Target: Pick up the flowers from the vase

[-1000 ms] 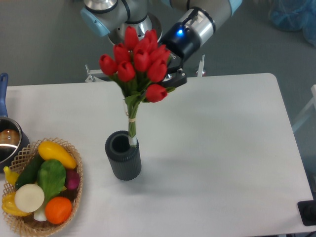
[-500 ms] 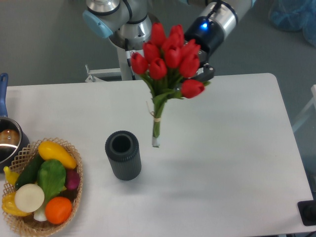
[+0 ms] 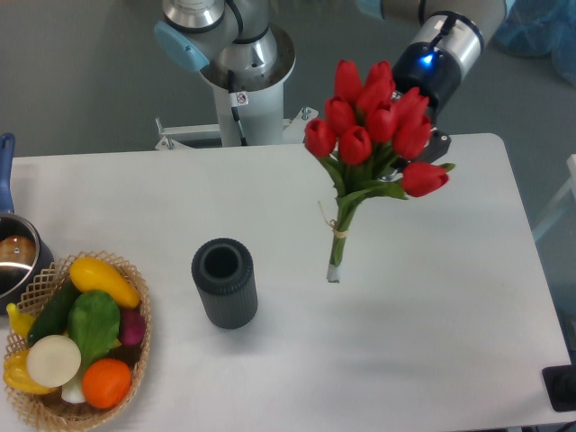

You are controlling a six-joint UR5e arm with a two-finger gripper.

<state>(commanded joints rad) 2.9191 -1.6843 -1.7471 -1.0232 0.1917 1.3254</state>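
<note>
1. The gripper [image 3: 416, 151] hung above the table's far edge, right of its middle, mostly hidden behind the flowers [image 3: 373, 121].
2. Only a dark bit of a finger showed at the right of the bunch; how wide the jaws stood could not be read directly.
3. The flowers were up in the air with nothing else under them, so the jaws were evidently clamped on the bunch somewhere behind the red heads and leaves.
4. The bunch tilted: the heads were up toward the far right, and the tied stems ran down and to the left.
5. The stem ends pointed at the table [image 3: 423, 297] right of its middle, clear of the vase [image 3: 224, 283].
6. The vase stood upright left of the table's middle, its round mouth open with nothing in it.
7. The stem ends were well apart from the vase, off to its right.
8. A wicker basket [image 3: 135, 360] of vegetables sat at the near left corner.
9. A pot [image 3: 16, 261] with a blue handle showed at the left edge, just behind the basket.
10. The arm's wrist [image 3: 438, 54], with a blue light on it, reached in from the top right, and the arm's base [image 3: 236, 63] stood beyond the far edge.
</note>
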